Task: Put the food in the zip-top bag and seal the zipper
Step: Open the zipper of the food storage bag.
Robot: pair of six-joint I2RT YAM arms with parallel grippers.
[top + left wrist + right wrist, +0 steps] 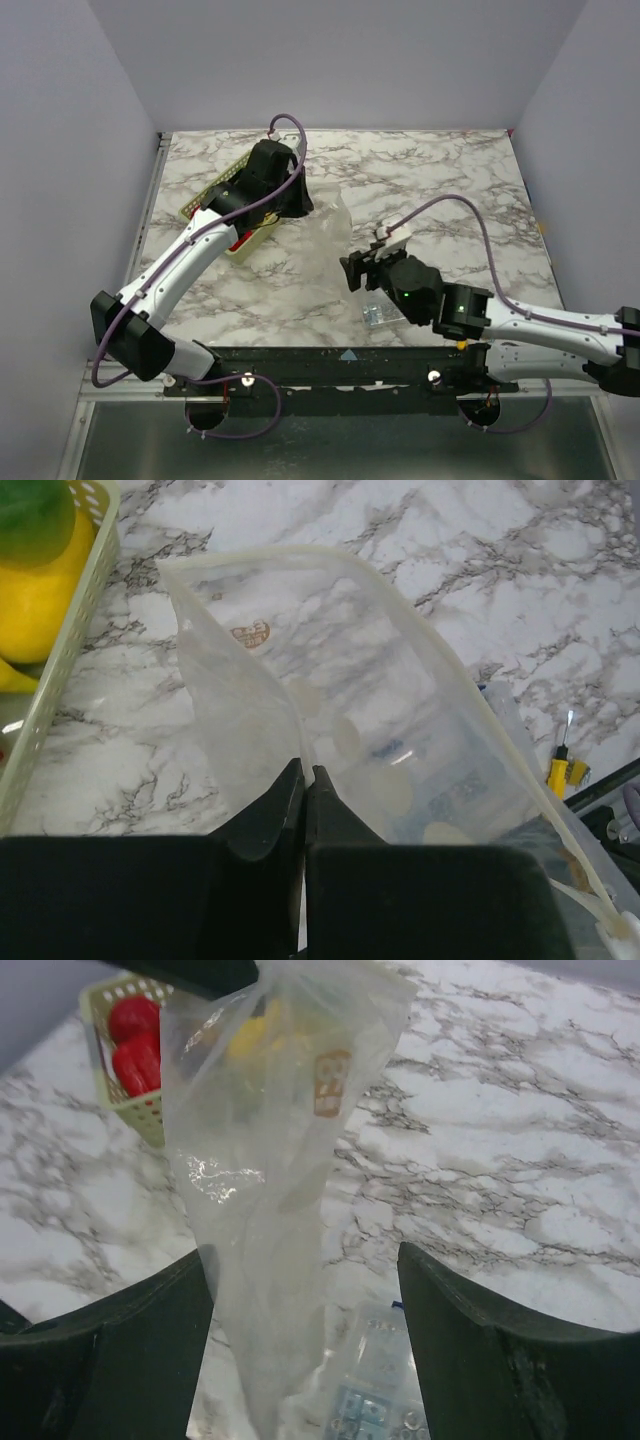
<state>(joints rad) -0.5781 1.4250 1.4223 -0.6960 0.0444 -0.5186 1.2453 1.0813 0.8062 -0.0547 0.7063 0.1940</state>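
Marble table point(450, 180); left pincer point(305, 785) tight on zip-top bag point(330, 680), right pincer point(303, 1260) wide apart.

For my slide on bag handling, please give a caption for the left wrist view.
Left gripper shut on the zip-top bag, its mouth open; basket of food at left.

Top overhead, far; wrist views close, sharing zip-top bag point(330, 680).

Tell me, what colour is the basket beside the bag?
Pale yellow-green; the basket shows best in the left wrist view.
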